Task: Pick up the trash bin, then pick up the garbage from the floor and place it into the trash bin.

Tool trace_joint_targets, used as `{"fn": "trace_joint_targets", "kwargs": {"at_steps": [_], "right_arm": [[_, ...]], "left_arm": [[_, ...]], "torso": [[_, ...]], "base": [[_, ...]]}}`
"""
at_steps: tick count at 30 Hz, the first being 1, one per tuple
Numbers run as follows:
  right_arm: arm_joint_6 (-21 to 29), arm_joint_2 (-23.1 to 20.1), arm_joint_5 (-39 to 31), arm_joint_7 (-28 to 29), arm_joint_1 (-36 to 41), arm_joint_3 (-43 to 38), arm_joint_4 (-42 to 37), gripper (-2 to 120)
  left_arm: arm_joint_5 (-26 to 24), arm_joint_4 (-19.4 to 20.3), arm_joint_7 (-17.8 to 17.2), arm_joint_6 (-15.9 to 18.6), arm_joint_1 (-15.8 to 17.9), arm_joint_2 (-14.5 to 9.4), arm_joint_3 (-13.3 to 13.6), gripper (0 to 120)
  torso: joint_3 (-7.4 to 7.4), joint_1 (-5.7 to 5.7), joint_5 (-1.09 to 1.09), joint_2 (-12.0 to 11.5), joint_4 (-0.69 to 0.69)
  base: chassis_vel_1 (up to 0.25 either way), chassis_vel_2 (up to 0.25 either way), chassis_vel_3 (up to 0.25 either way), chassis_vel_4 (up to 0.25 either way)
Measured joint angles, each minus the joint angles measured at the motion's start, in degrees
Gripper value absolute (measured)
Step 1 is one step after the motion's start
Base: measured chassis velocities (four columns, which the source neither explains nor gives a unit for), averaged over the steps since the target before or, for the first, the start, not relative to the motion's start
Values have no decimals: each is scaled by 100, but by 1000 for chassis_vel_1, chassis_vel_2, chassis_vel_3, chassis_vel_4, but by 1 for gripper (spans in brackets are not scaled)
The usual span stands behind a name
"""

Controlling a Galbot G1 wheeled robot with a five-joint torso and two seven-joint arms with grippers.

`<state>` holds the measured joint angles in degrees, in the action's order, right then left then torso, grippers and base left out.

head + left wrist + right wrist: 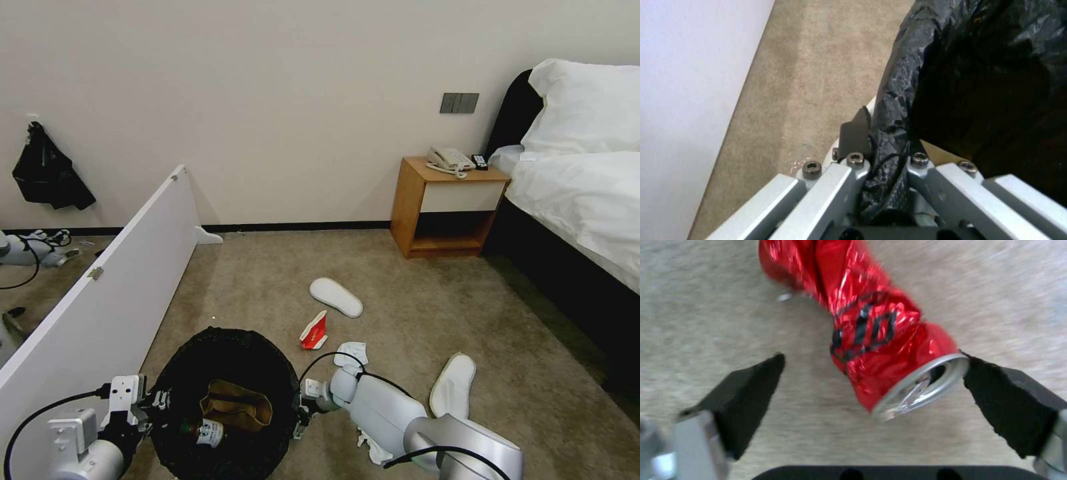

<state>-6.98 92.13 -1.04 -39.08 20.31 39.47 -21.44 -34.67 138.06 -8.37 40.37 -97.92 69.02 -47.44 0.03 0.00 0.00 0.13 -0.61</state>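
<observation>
A crushed red can (pixel 871 336) lies on the carpet (pixel 706 306) between the spread fingers of the right gripper (pixel 871 380), its silver top touching one black pad (pixel 1009 400). Black lettering on the can is too crumpled to read. The left gripper (pixel 882 156) is clamped on the bag-lined rim of the trash bin (pixel 223 400). Inside the bin lie a brown paper bag (pixel 237 405) and a bottle (pixel 203 432) whose label is unreadable.

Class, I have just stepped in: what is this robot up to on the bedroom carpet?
The left gripper is clamped on the bag-lined rim of the trash bin, which already holds a brown paper bag and a bottle. The right gripper is open low over the carpet, its fingers either side of a crushed red can. Two slippers lie nearby.
</observation>
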Motion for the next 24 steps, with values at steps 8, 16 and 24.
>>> {"fn": "trace_joint_targets", "kwargs": {"at_steps": [8,16,24], "right_arm": [[38,5,-75,46,25,-23,41,64],[83,1,-79,166,30,-48,45,51],[119,0,-124,93,45,-616,-8,51]], "left_arm": [[53,16,9,-14,-13,43,-1,3],[59,17,9,-14,-7,37,7,3],[-26,-44,13,-15,29,-89,-27,3]], "torso": [[0,0,2,1,1],[-1,0,0,1,-1],[1,0,0,0,1]], "base": [[0,0,0,0],[0,0,0,0],[0,0,0,0]]}}
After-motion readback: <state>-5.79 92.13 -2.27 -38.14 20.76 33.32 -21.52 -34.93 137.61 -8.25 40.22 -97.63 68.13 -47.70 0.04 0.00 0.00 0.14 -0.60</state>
